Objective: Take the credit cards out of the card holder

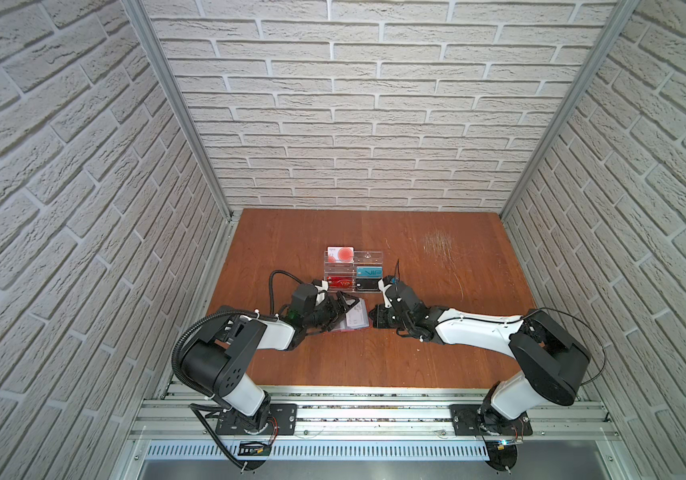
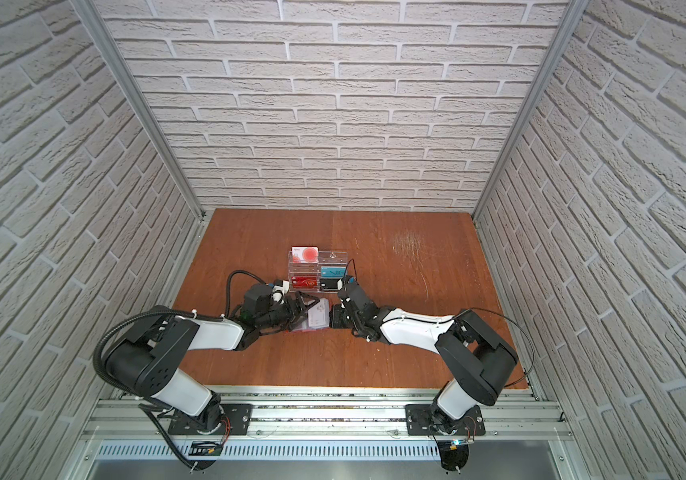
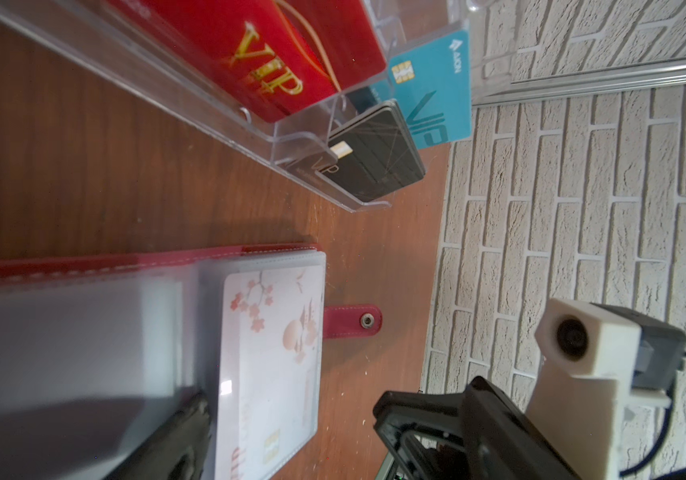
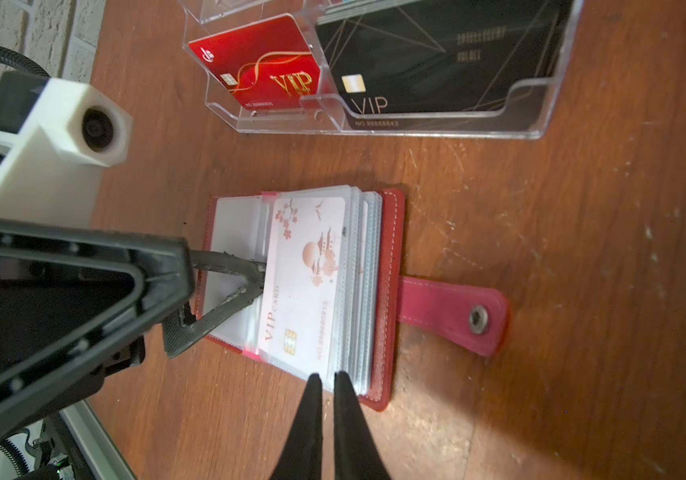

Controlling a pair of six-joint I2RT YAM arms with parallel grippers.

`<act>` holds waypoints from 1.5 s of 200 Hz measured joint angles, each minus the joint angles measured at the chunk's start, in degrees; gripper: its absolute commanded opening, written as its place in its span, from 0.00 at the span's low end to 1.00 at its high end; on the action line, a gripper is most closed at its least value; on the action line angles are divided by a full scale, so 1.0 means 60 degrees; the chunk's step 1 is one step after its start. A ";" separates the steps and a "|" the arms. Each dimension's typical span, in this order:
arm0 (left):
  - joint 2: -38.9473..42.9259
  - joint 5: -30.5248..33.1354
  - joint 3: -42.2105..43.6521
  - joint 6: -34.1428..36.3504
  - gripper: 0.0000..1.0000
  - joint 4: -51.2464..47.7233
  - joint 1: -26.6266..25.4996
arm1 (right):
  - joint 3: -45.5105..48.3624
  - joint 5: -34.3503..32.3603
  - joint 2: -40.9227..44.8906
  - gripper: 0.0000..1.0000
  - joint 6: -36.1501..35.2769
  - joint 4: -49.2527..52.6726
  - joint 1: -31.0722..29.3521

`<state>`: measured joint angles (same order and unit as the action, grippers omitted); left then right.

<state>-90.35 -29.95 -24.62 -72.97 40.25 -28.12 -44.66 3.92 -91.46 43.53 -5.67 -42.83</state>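
Note:
The red card holder (image 4: 392, 257) lies open on the wooden table, its snap tab (image 4: 453, 313) flat beside it. A white credit card (image 4: 308, 274) with pink blossoms and "VIP CARD" sits in the top clear sleeve. My left gripper (image 4: 225, 270) is open, and one finger (image 3: 175, 436) presses on the opposite sleeve page beside the card. My right gripper (image 4: 326, 378) is shut, its tips still short of the holder. In both top views the left gripper is over the holder (image 1: 354, 322) and the right one is just off its right edge.
Just behind the holder stands a clear acrylic rack (image 1: 368, 257). It holds a white card with red circles (image 1: 341, 253), a teal VIP card (image 1: 368, 272), a red VIP card (image 4: 266, 79) and a black VIP card (image 4: 437, 54). Brick walls enclose the table.

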 measured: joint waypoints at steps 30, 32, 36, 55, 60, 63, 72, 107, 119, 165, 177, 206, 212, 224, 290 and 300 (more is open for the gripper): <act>0.0000 0.0000 0.0055 -0.0004 0.93 0.0091 0.0000 | -0.0364 0.0084 -0.0809 0.09 0.0000 -0.0018 -0.0011; 0.0000 -0.0004 0.0062 -0.0004 0.93 0.0098 0.0000 | -0.0375 0.0087 -0.0863 0.09 -0.0004 -0.0018 -0.0011; 0.0000 -0.0004 0.0073 -0.0004 0.92 0.0109 0.0000 | -0.0390 0.0109 -0.0958 0.09 0.0004 -0.0022 -0.0011; 0.0000 -0.0025 0.0138 0.0000 0.92 0.0226 0.0000 | -0.0393 0.0160 -0.1217 0.08 0.0007 -0.0018 -0.0015; 0.0000 -0.0029 0.0153 0.0004 0.92 0.0262 0.0000 | -0.0397 0.0171 -0.1217 0.08 0.0004 -0.0040 -0.0015; 0.0000 -0.0029 0.0168 0.0011 0.92 0.0284 0.0000 | -0.0397 0.0171 -0.1217 0.08 0.0004 -0.0051 -0.0015; 0.0000 -0.0033 0.0189 0.0025 0.92 0.0313 0.0000 | -0.0397 0.0178 -0.1217 0.07 0.0004 -0.0066 -0.0015; -0.0055 -0.0160 0.0372 0.0029 0.92 0.0743 0.0007 | -0.0397 0.0186 -0.1253 0.07 0.0007 -0.0106 -0.0015; -0.0080 -0.0211 0.0426 0.0025 0.92 0.0896 0.0025 | -0.0397 0.0186 -0.1271 0.07 0.0029 -0.0146 -0.0015; -0.0091 -0.0284 0.0597 0.0102 0.91 0.1242 0.0047 | -0.0474 0.0197 -0.1421 0.07 0.0106 -0.0313 -0.0011; -0.0091 -0.0291 0.0641 0.0160 0.91 0.1311 0.0051 | -0.0492 0.0197 -0.1450 0.07 0.0113 -0.0353 -0.0007; -0.0087 -0.0346 0.0798 0.0226 0.90 0.1534 0.0055 | -0.0503 0.0204 -0.1490 0.06 0.0138 -0.0433 0.0000; -0.0087 -0.0361 0.0834 0.0229 0.90 0.1606 0.0055 | -0.0503 0.0204 -0.1490 0.06 0.0142 -0.0441 0.0000; -0.0080 -0.0379 0.0925 0.0229 0.90 0.1796 0.0055 | -0.0503 0.0204 -0.1494 0.06 0.0146 -0.0444 0.0004; 0.0200 -0.0423 0.1137 0.0240 0.90 0.2368 0.0102 | -0.0503 0.0284 -0.1570 0.06 0.0189 -0.0645 0.0022; 0.0200 -0.0441 0.1137 0.0251 0.90 0.2368 0.0120 | -0.0503 0.0313 -0.1581 0.06 0.0189 -0.0670 0.0029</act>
<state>-89.14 -32.60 -17.80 -71.46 54.46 -27.40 -47.68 5.80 -100.95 44.66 -9.69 -42.65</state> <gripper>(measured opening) 0.898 0.063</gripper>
